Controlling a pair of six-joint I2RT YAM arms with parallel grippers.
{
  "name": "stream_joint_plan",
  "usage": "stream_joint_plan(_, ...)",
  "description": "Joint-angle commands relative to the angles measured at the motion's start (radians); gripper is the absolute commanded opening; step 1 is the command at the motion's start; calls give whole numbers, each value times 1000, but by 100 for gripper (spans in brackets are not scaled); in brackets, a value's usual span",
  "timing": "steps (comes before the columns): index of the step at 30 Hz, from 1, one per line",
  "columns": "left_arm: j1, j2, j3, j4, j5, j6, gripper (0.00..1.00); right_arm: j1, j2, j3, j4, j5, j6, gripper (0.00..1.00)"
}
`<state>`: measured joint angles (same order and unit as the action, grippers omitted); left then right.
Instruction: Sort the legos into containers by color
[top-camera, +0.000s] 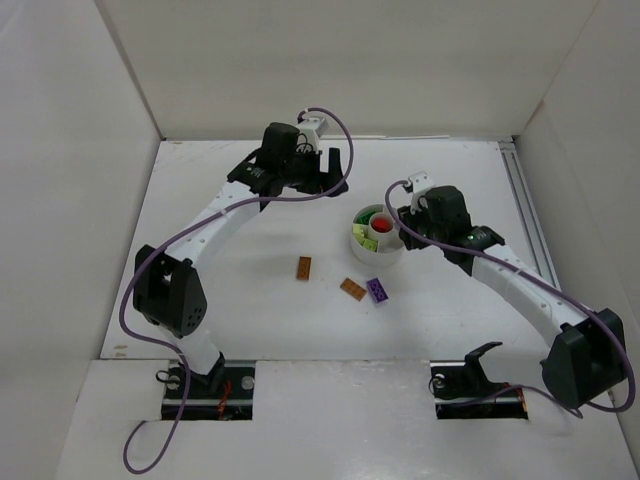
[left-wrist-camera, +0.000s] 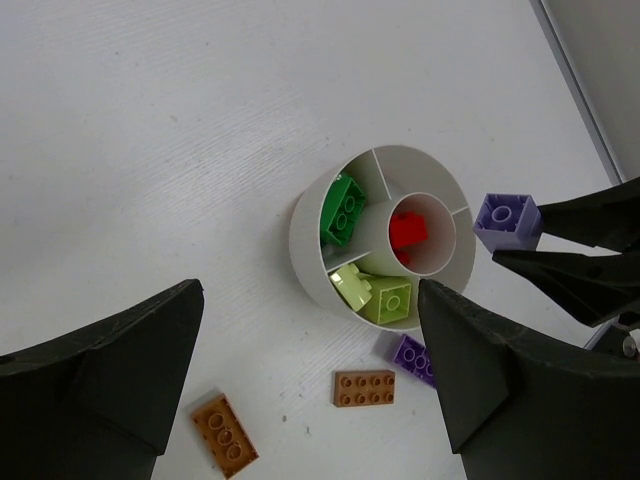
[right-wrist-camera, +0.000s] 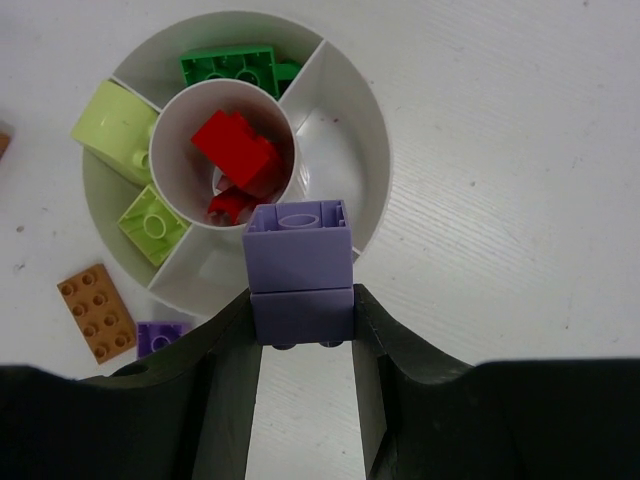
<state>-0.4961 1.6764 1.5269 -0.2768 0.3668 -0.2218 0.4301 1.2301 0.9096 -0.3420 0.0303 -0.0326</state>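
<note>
Tub (right-wrist-camera: 365, 150) holds red bricks (right-wrist-camera: 235, 148) in its centre, a green brick (right-wrist-camera: 230, 68) and lime bricks (right-wrist-camera: 120, 130) in side wedges; two orange plates (left-wrist-camera: 365, 388) and a purple plate (left-wrist-camera: 415, 358) lie on the table (left-wrist-camera: 150, 150) near it. Right hand (right-wrist-camera: 302, 310) grips a purple brick (right-wrist-camera: 298, 255) over the tub's rim, probably above an empty wedge. Left hand (left-wrist-camera: 310, 330) open, empty, raised over the table.

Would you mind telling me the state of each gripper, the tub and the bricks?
Left gripper: open, empty.
Right gripper: shut on held purple brick above tub.
Tub: upright, one section empty.
Green bricks: in a wedge section.
Yellow-green bricks: in another wedge section.
Red bricks: in central circle.
Orange-brown plates: two, loose on table.
Loose purple brick: on table beside tub.
</note>
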Motion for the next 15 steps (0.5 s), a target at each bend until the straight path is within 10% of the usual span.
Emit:
stream_joint_plan(1, 2, -10, -5, 22, 1, -7, 85, -7, -20, 17, 1, -64, -13, 11)
stream_joint_plan(15, 2, -40, -34, 13, -17, -16, 85, -7, -49, -18, 29, -75, -4, 11)
